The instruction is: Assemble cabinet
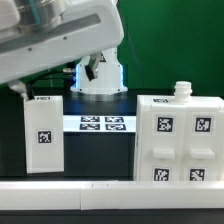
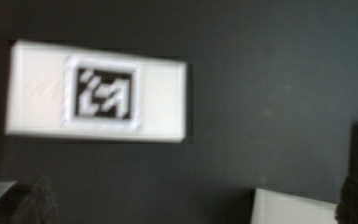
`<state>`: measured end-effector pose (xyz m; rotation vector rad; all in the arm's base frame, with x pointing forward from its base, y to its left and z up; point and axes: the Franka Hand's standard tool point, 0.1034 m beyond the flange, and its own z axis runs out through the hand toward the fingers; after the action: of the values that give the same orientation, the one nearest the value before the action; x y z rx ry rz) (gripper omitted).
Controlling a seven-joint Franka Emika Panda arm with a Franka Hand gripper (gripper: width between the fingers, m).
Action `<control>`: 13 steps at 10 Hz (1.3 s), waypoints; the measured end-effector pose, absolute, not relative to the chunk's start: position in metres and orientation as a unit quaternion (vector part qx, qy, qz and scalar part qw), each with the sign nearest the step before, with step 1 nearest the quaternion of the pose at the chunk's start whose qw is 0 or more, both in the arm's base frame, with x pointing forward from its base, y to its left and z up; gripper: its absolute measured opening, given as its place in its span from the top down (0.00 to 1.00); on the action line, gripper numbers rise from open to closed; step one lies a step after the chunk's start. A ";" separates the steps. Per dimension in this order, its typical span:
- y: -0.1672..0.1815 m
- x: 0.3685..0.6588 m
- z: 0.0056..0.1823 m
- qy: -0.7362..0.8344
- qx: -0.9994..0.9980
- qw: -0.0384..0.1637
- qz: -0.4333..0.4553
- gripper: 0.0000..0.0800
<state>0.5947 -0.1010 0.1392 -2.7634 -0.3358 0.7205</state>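
My claw (image 2: pixel 179 205) hung released and empty over the worktop (image 1: pixel 100 150), and assembly looked barely begun: the panel (image 1: pixel 45 130) stood at the exterior view's left, well apart from the box (image 1: pixel 180 140).

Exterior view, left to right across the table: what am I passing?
White panel with one tag → marker board → cabinet box.
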 end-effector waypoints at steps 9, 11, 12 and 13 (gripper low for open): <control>-0.120 0.603 0.130 -0.130 -0.935 0.095 0.317 0.01; -0.119 0.597 0.129 -0.130 -0.931 0.106 0.325 0.01; -0.117 0.597 0.129 -0.133 -0.930 0.109 0.323 0.01; -0.117 0.597 0.129 -0.137 -0.930 0.111 0.323 0.01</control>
<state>0.5973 -0.1165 0.1286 -2.7317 -0.4018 0.9492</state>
